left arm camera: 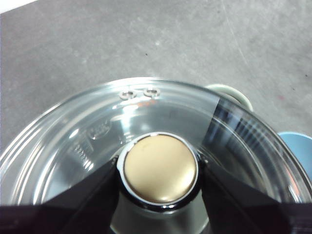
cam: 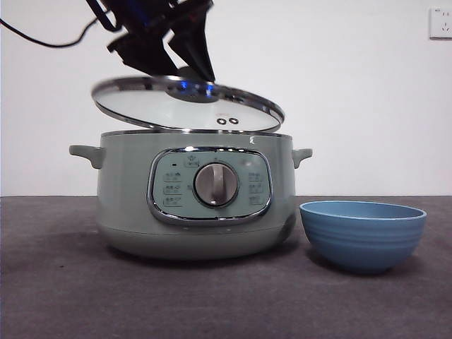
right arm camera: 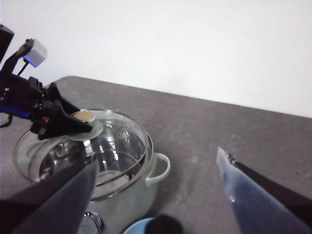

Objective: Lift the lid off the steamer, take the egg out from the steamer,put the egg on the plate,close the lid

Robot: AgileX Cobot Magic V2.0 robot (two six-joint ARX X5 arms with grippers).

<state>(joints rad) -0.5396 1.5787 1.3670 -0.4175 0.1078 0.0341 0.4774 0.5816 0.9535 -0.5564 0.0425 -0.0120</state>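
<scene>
The clear glass lid (cam: pixel 176 106) hangs tilted just above the pale green steamer (cam: pixel 198 205), its near-left side higher. My left gripper (cam: pixel 187 76) comes down from above and is shut on the lid's knob (left arm camera: pixel 160 168), one black jaw on each side. The blue plate (cam: pixel 362 234) stands on the table right of the steamer. In the right wrist view my right gripper (right arm camera: pixel 156 157) is open and empty, held high to the right of the steamer (right arm camera: pixel 141 195) and apart from the lid (right arm camera: pixel 117 141). The egg is hidden from view.
Dark grey cloth covers the table (cam: pixel 63 282), and a white wall stands behind. The steamer's side handle (right arm camera: pixel 161 168) sticks out toward the plate (right arm camera: pixel 139 226). A black cable (cam: pixel 42 39) hangs at the upper left.
</scene>
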